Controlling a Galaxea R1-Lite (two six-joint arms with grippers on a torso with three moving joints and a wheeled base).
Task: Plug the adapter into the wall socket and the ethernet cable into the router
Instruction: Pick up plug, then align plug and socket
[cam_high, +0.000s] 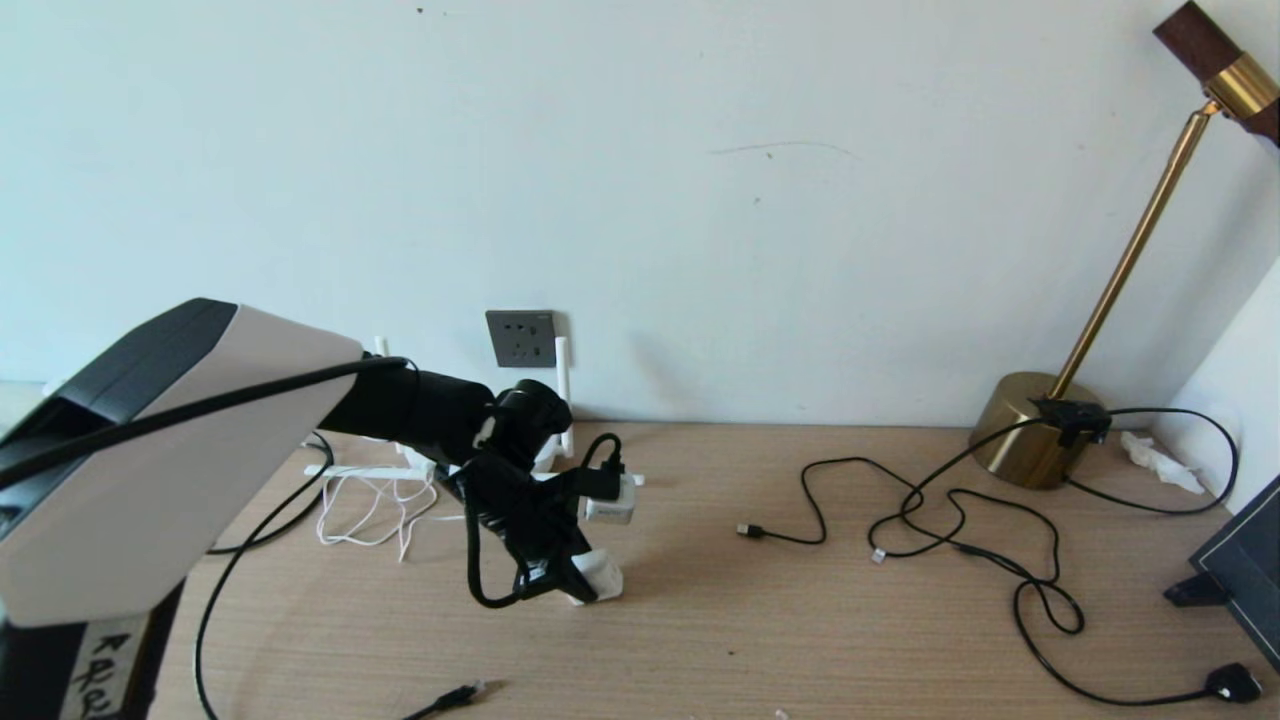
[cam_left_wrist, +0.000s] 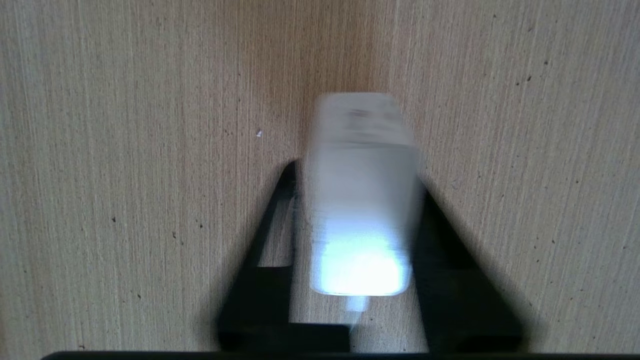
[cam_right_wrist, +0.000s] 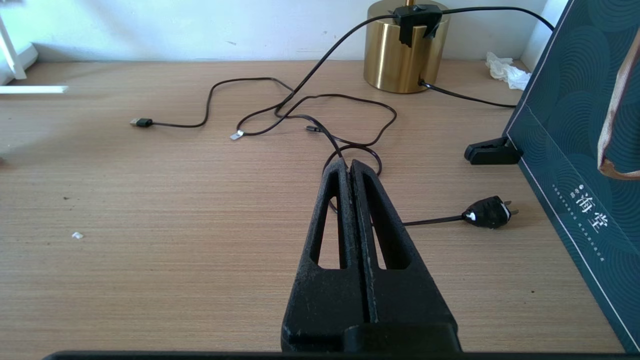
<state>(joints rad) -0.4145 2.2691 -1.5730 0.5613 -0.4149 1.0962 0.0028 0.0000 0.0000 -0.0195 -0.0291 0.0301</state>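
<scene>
Left gripper (cam_left_wrist: 357, 172) low over the desk (cam_left_wrist: 125, 150), its two black fingers (cam_left_wrist: 280, 210) narrowed against opposite sides of the adapter (cam_left_wrist: 362, 200), which lies between them on the wood, front end projecting past the fingertips and the cord end back toward the palm. The grip appears made but untested, since the wrist view is blurred. The wall socket (cam_high: 521, 338) is above and beyond this gripper, on the wall past the arm's own wrist. The router (cam_high: 563, 385) stands between gripper and wall, largely hidden by the arm. The ethernet cable (cam_high: 455, 695) lies on the near side of the gripper, toward the robot. For a sound step, the squeeze should be firm and centred before lifting, so the adapter does not pivot. The lift should be straight, then the pins turned to face the plate squarely, with the thin cord kept free of the antennas. Right gripper (cam_right_wrist: 350, 167) parked well apart, fingers pressed together, holding nothing.
</scene>
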